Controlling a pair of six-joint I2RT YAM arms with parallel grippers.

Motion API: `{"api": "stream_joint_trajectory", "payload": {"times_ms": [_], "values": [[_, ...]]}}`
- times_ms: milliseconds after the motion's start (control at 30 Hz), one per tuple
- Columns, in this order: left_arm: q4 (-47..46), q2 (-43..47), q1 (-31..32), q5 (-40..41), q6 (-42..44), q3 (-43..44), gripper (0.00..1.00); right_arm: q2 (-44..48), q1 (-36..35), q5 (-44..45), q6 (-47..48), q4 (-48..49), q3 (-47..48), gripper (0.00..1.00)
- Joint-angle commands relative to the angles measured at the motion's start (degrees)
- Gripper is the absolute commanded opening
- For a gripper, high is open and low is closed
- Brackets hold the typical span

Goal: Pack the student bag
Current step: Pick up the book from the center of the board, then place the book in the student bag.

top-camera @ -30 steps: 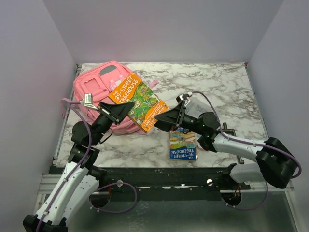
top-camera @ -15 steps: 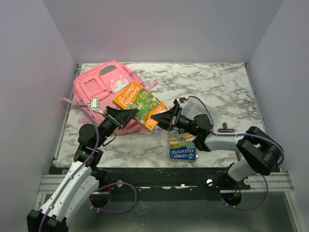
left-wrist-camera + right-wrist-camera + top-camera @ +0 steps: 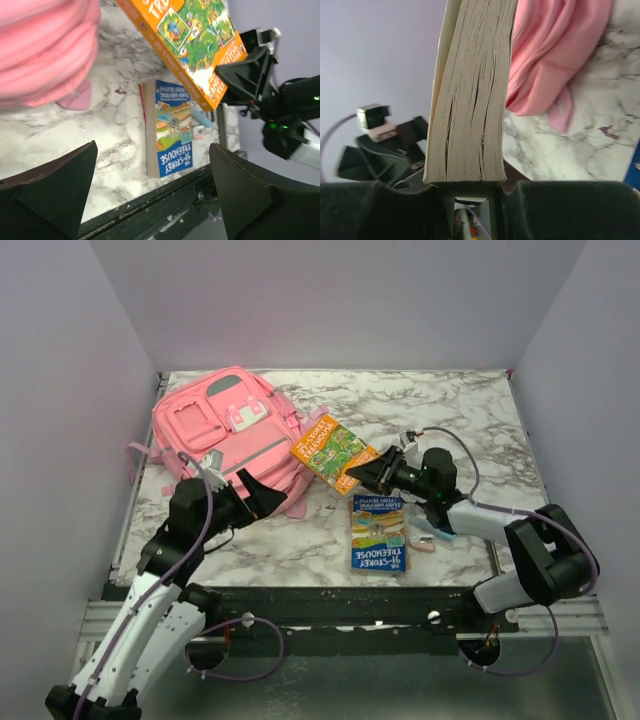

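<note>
Student bag [image 3: 225, 430]: lies flat at the far left of the surface [image 3: 460, 410], front pockets up, long axis running from far-left to near-right. No open mouth shows from any view, so I cannot tell where a book would enter.

Right tool [image 3: 358, 473]: clamped on the near-right end of the orange book [image 3: 335, 447], which it holds up off the surface and tilted. The right wrist view shows the page block pinched between both fingers, with pink fabric just beyond it.

Key relation: the bag lies to the left of the held book, and the book's far-left corner is close to the bag's right edge but apart from it. The book's long axis points diagonally toward the bag. My read is that the next move is the left tool reaching to the bag, with the bag's opening yet to be found.

Left tool [image 3: 262, 498]: jaws spread wide, holding nothing, just at the bag's near edge. It is the nearer arm to the bag and is likely best placed to hold it open.

Blue book [image 3: 379, 533]: flat on the surface, near of the right tool.

Writing: the blue cover reads "STOREY TREEHOUSE". The number is too small to be sure of. The orange cover shows "THE 39-STOREY TREEHOUSE", and its spine text is not legible.
</note>
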State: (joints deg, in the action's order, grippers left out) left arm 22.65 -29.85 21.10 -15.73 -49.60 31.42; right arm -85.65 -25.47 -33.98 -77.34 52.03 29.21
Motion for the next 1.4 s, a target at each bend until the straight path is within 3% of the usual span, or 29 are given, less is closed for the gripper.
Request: {"api": "stream_joint_trajectory", "payload": {"times_ms": [0, 100, 300, 600, 700, 800, 1000, 1167, 1367], "values": [[17.8, -15.3, -0.1, 10.1, 15.4, 14.5, 0.95, 9.3, 0.6, 6.6, 24.6, -33.5, 7.1, 0.01], [25.9, -28.7, 0.0, 15.2, 22.3, 25.2, 0.93, 14.6, 3.8, 11.7, 31.0, -44.6, 9.2, 0.01], [26.7, -45.6, 2.6, 22.8, 31.8, 34.7, 0.86, 24.3, 10.1, 17.3, 37.8, -56.3, 9.5, 0.00], [32.0, -67.9, 8.6, 26.3, 38.0, 49.6, 0.80, 30.8, 10.6, 15.0, 39.8, -58.4, 9.4, 0.01], [33.5, -72.1, 9.7, 31.3, 39.3, 52.7, 0.71, 30.9, 10.6, 11.9, 40.0, -56.8, 8.8, 0.01], [33.9, -73.9, 10.0, 36.1, 40.4, 54.1, 0.63, 31.0, 10.6, 7.6, 40.2, -54.4, 7.4, 0.01], [34.0, -75.0, 10.0, 35.0, 41.0, 53.8, 0.35, 30.4, 10.6, 5.2, 41.9, -56.1, 7.2, 0.01], [33.1, -72.9, 10.6, 36.0, 40.8, 54.8, 0.00, 27.6, 10.6, -0.7, 41.6, -56.9, 7.9, 0.01], [28.1, -60.5, 12.9, 39.1, 38.3, 53.7, 0.00, 25.9, 9.9, -6.6, 36.1, -56.0, 7.1, 0.01]]}}
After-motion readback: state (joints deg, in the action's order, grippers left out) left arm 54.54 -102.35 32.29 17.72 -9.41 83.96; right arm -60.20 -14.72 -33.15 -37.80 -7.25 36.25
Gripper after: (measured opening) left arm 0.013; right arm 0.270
